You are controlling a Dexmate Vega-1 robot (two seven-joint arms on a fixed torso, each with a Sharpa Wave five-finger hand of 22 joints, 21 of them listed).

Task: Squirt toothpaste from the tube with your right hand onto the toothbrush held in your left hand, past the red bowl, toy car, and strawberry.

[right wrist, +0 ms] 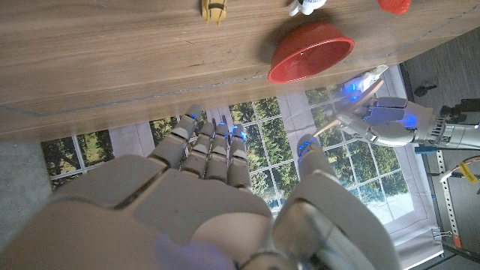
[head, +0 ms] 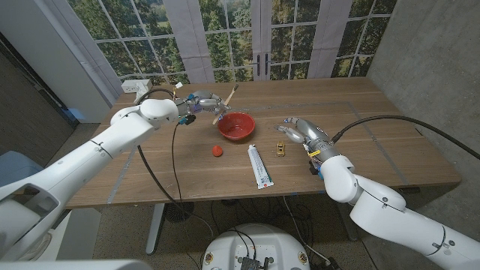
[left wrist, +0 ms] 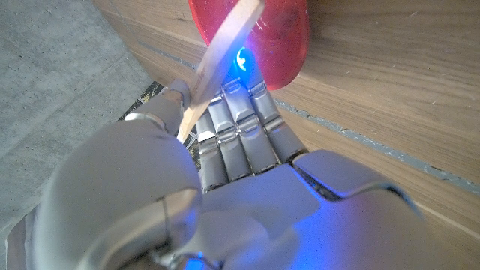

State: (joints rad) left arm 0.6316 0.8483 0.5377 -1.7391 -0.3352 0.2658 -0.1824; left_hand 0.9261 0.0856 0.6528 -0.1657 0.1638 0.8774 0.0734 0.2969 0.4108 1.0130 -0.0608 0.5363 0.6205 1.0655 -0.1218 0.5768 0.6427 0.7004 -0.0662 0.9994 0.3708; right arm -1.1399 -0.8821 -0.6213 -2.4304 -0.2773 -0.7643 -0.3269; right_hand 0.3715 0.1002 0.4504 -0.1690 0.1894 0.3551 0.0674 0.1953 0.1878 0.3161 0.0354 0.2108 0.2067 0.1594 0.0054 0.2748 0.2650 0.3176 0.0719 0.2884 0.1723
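From the head view, the left hand (head: pixel 202 101) hovers over the far left part of the wooden table (head: pixel 360 112), gripping a wooden toothbrush (head: pixel 226 103) that slants up beside the far rim of the red bowl (head: pixel 236 126). The right hand (head: pixel 300 133) hangs above the table right of the small yellow toy car (head: pixel 280 148), fingers spread and holding nothing. The white toothpaste tube (head: pixel 259 166) lies flat near the front edge, just left of the car, and the strawberry (head: pixel 217 151) sits left of the tube, in front of the bowl. In the left wrist view, the left hand (left wrist: pixel 225 172) has its fingers curled around the toothbrush (left wrist: pixel 217 56), which crosses in front of the bowl (left wrist: pixel 281 45). In the right wrist view, the right hand (right wrist: pixel 225 195) shows straightened, parted fingers with nothing between them; beyond it are the bowl (right wrist: pixel 311 52), the car (right wrist: pixel 214 10), the strawberry (right wrist: pixel 394 6) and the left hand (right wrist: pixel 382 120) with the toothbrush (right wrist: pixel 330 126).
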